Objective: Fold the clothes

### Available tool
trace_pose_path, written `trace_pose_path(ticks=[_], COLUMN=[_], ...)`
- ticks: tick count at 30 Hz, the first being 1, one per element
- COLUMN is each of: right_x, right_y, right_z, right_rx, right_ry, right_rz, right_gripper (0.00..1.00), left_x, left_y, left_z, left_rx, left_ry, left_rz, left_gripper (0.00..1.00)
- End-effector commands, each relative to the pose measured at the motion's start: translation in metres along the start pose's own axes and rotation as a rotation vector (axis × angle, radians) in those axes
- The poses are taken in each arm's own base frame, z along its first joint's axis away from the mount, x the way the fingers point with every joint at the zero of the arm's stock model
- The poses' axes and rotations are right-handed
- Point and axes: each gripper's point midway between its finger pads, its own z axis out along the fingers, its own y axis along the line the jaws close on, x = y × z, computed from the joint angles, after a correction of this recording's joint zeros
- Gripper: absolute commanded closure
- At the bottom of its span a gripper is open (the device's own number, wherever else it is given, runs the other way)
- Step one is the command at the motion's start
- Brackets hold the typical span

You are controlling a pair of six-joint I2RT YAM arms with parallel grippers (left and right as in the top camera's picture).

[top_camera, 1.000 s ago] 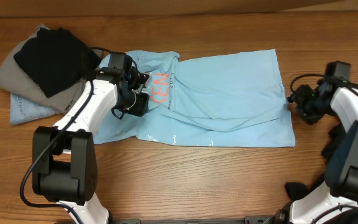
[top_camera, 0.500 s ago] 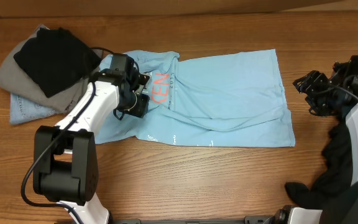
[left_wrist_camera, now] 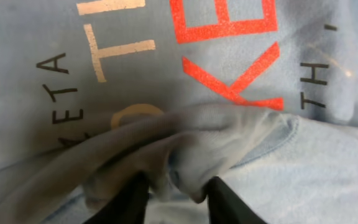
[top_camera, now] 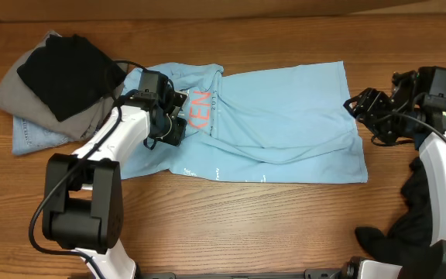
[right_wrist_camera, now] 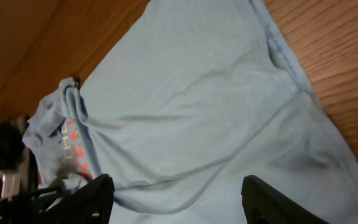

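The clothes, a light blue T-shirt point(top_camera: 285, 108) with orange-red and white lettering, lie spread across the middle of the table, the left part folded over and rumpled. My left gripper point(top_camera: 178, 110) sits on that rumpled part beside the letters. In the left wrist view its fingers point(left_wrist_camera: 135, 200) are still part open around a bunched fold of the shirt point(left_wrist_camera: 229, 62), so the left gripper point(left_wrist_camera: 178, 200) is not yet shut on the cloth. My right gripper point(top_camera: 356, 106) hovers open at the shirt's right edge. The right wrist view shows it point(right_wrist_camera: 185, 202) spread wide above the shirt point(right_wrist_camera: 185, 93), holding nothing.
A pile of other garments lies at the far left: a black one point(top_camera: 64, 70) on a grey one point(top_camera: 14, 93) over pale denim point(top_camera: 33, 139). Another black garment point(top_camera: 424, 205) hangs at the right edge by my right arm. Bare wood runs along the front.
My right gripper has swung left from beyond the shirt to its right edge. The left gripper has stayed on the rumpled fold, shifting only slightly.
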Motion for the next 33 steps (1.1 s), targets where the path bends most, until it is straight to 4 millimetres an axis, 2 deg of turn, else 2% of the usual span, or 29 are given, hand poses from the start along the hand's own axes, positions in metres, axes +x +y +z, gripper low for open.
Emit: trace_pose_path(ticks=[1, 3, 5, 8, 13, 16, 17, 19, 23, 24, 26, 29, 33], right_x=[-0.005, -0.005, -0.005, -0.005, -0.005, -0.005, -0.005, -0.005, -0.005, -0.005, -0.005, -0.005, -0.005], right_y=[0.015, 0.014, 0.014, 0.015, 0.014, 0.014, 0.014, 0.014, 0.014, 0.014, 0.014, 0.014, 0.014], right_z=[-0.011, -0.011, -0.011, -0.011, -0.011, -0.011, -0.011, -0.011, -0.011, -0.011, -0.011, -0.011, -0.011], right_rx=[-0.029, -0.029, -0.029, -0.029, -0.026, -0.026, -0.026, -0.026, -0.026, -0.026, -0.026, -0.026, -0.026], right_ry=[-0.033, -0.033, -0.033, -0.033, -0.034, -0.034, -0.034, -0.034, -0.034, -0.034, -0.034, -0.034, -0.034], right_rz=[-0.046, -0.046, -0.046, -0.047, -0.046, -0.047, -0.046, -0.046, -0.046, -0.046, -0.046, -0.046, -0.046], right_gripper=[0.31, 0.31, 0.31, 0.31, 0.31, 0.31, 0.31, 0.31, 0.31, 0.31, 0.31, 0.3, 0.3], left_x=[0.01, 0.01, 0.006, -0.01, -0.048, -0.062, -0.065, -0.066, -0.059, -0.057, -0.05, -0.034, 0.002], left_y=[-0.003, -0.003, -0.003, -0.002, 0.0, 0.003, 0.003, 0.002, 0.002, 0.002, 0.007, 0.022, 0.049], left_z=[0.014, 0.014, 0.011, 0.001, -0.022, -0.028, -0.028, -0.026, -0.022, -0.021, -0.023, -0.029, -0.038], left_rx=[0.007, 0.008, 0.006, 0.002, -0.016, -0.035, -0.036, -0.036, -0.033, -0.032, -0.049, -0.103, -0.186], left_ry=[0.044, 0.046, 0.038, 0.013, -0.078, -0.122, -0.133, -0.136, -0.105, -0.094, -0.067, 0.005, 0.143], left_rz=[0.019, 0.016, 0.003, -0.01, 0.006, 0.02, 0.023, 0.031, 0.026, 0.024, 0.011, -0.027, -0.119], left_gripper=[0.76, 0.9, 0.96, 0.96, 0.96, 0.96, 0.94, 0.81, 0.58, 0.57, 0.57, 0.63, 0.65])
